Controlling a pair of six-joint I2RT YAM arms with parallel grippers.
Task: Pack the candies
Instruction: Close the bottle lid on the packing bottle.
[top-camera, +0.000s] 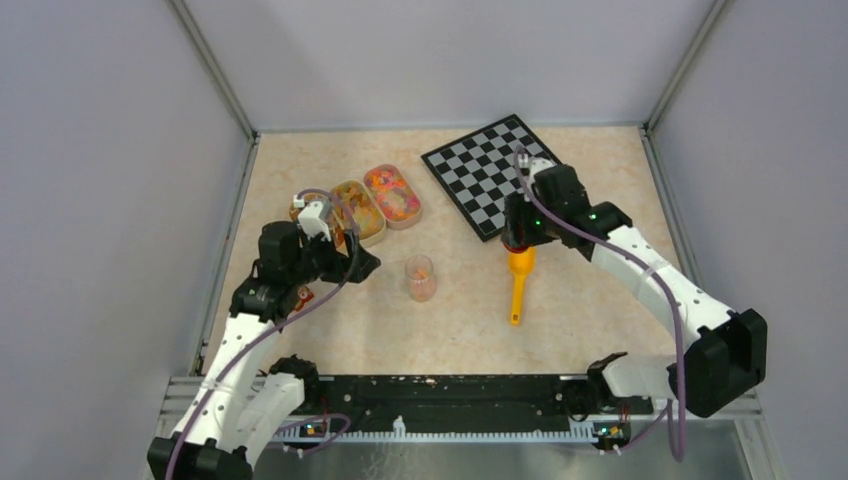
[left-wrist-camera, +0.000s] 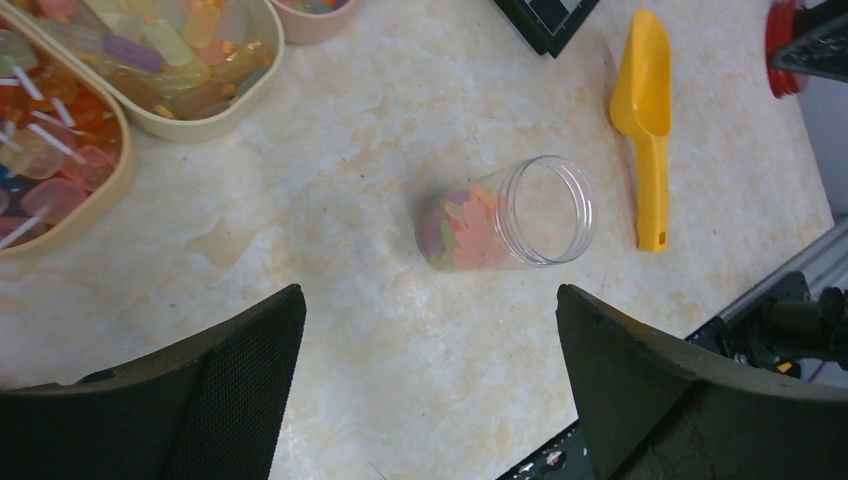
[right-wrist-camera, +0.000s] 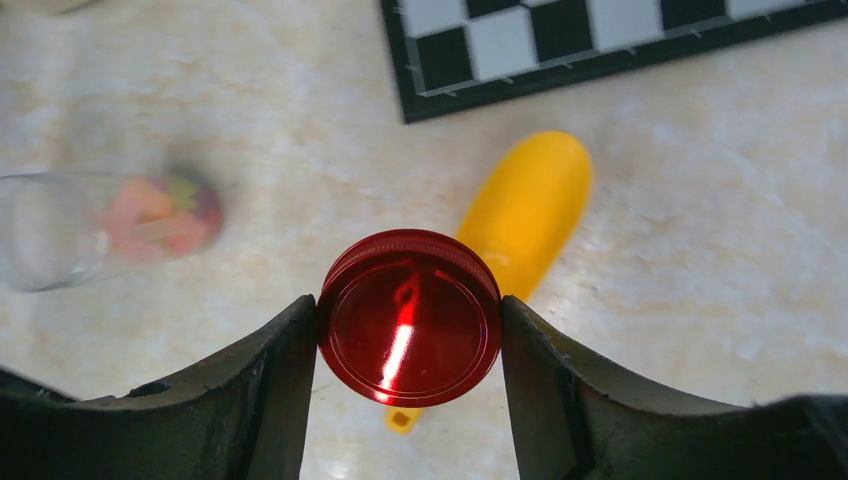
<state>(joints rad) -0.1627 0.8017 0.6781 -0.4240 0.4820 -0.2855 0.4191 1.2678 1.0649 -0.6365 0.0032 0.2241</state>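
— Started at the right gripper (right-wrist-camera: 408, 315)?
— Did. Found its fingers (right-wrist-camera: 280, 390) pressed on either side of a red lid (right-wrist-camera: 410, 345), held flat and clear of the table (right-wrist-camera: 700, 250). Hung right over the bowl of a yellow scoop (right-wrist-camera: 525, 205), with the handle poking out beneath the lid.
— Checked the left gripper (left-wrist-camera: 428, 300) too?
— Saw it spread wide, with nothing between the fingers (left-wrist-camera: 230, 390). Hovered over bare table, a little short of a small clear jar (left-wrist-camera: 540, 210).
— Spotted the candies (left-wrist-camera: 462, 232)?
— Yes. Found a low heap of them, pink, orange and green, in the bottom of that jar. Stood upright with its mouth uncovered, roughly midway between the two grippers from the top view, well apart from the lid.
— Noticed more anywhere?
— Picked out three oval trays (left-wrist-camera: 200, 130) side by side beyond the left gripper. Held tiny orange and red pieces in the one nearest the chessboard (top-camera: 485, 172); larger pastel sweets, some on white sticks, in the other two.
— And placed the scoop?
— Lay flat on the table to the right of the jar, bowl toward the chessboard's near corner, handle toward the arm bases. Touched neither jar nor board, as far as could be told.
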